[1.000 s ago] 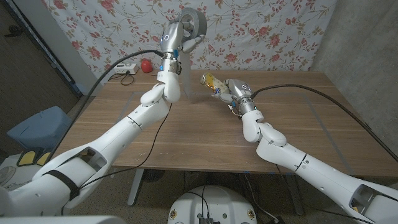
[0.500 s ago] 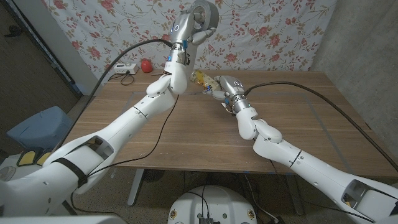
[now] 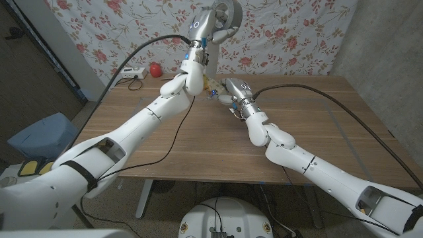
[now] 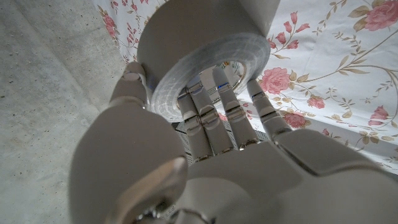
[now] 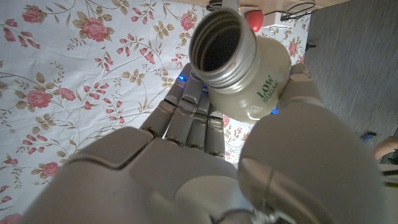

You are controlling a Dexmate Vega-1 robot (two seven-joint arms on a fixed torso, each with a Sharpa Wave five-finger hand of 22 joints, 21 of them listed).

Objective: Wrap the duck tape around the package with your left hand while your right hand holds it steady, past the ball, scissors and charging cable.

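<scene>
Left hand [image 4: 205,143] grips the tape roll [image 4: 205,62] aloft, right hand [image 5: 205,155] clasps the package [image 5: 245,65]; no wrap visible yet.

Left robot hand [image 3: 213,20] is carrying the duct tape roll [image 3: 228,13] higher and rightward above the counter [image 3: 198,139]; right robot hand [image 3: 232,92] is sliding the package [image 3: 213,88] leftward, beneath it.

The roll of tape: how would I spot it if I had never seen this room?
Find the flowered cloth hanging behind the wooden table. In front of it, the left robot hand is raised well above the tabletop, and the roll of tape sits in its grip. It is a thick grey ring with an open middle, unlike the small open-mouthed container labelled LOW SUGAR in the right robot hand.
</scene>
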